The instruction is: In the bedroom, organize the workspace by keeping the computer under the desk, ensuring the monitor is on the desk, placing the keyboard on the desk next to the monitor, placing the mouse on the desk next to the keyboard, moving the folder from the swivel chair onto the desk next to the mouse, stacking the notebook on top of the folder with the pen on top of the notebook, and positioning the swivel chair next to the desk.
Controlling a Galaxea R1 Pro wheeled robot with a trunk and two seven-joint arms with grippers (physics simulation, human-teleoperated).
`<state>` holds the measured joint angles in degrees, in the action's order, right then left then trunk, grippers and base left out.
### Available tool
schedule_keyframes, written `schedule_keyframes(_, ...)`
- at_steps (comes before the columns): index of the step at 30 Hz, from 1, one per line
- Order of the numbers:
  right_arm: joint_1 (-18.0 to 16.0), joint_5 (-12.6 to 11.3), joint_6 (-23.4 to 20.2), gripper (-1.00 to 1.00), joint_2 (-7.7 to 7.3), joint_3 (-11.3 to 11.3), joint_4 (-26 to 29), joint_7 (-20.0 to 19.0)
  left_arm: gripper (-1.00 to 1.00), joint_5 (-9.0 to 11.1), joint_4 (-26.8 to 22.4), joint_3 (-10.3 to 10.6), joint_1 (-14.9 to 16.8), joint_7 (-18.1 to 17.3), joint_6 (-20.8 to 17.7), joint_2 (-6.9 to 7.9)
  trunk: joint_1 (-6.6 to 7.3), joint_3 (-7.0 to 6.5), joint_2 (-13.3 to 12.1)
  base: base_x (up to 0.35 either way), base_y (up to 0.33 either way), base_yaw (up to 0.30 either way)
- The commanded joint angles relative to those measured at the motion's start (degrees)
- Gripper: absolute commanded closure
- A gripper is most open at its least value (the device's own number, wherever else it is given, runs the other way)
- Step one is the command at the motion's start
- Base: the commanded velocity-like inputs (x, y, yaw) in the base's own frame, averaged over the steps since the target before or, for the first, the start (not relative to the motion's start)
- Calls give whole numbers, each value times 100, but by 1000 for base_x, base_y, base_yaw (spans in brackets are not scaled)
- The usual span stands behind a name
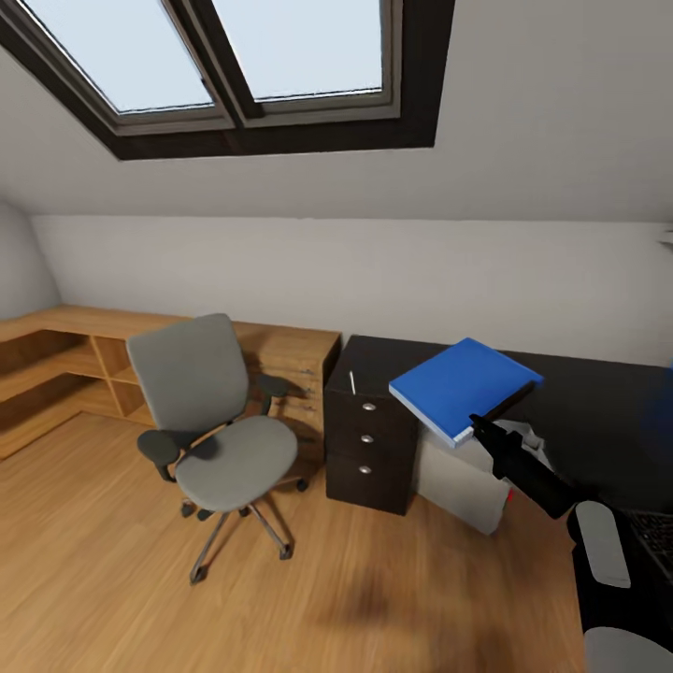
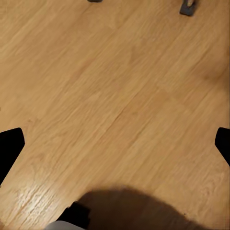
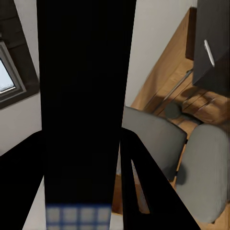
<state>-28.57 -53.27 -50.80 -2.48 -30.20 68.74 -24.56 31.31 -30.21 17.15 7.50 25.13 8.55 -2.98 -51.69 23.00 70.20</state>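
Note:
My right gripper (image 1: 479, 425) is shut on the near edge of the bright blue folder (image 1: 460, 385) and holds it tilted above the black desk (image 1: 579, 411). In the right wrist view the folder (image 3: 86, 96) is a dark slab between the fingers of that gripper (image 3: 81, 191). The grey swivel chair (image 1: 210, 421) stands on the floor left of the desk with its seat bare. The light grey computer (image 1: 458, 479) sits under the desk. A keyboard corner (image 1: 654, 542) shows at the right edge. My left gripper (image 2: 115, 143) hangs open over the wooden floor. Monitor, mouse and notebook are out of view.
The desk's black drawer unit (image 1: 368, 437) with silver knobs faces the chair. A thin white stick (image 1: 352, 381), possibly the pen, lies on the desk corner. A low wooden shelf unit (image 1: 84, 365) runs along the left wall under the sloped ceiling. Chair casters (image 2: 187, 7) show at the top edge of the left wrist view.

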Motion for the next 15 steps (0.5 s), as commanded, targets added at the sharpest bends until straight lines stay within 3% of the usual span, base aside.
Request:
schedule_keyframes(1, -6, 11, -34, 100, 2, -13, -1, -30, -100, 51, 48, 48, 5, 36, 82, 1, 0, 6, 4, 143, 0, -300)
schedule_keyframes(15, -5, 9, -32, 100, -4, -20, -1, -28, -100, 59, 154, 59, 5, -19, 90, -2, 0, 6, 4, 303, 0, -300)
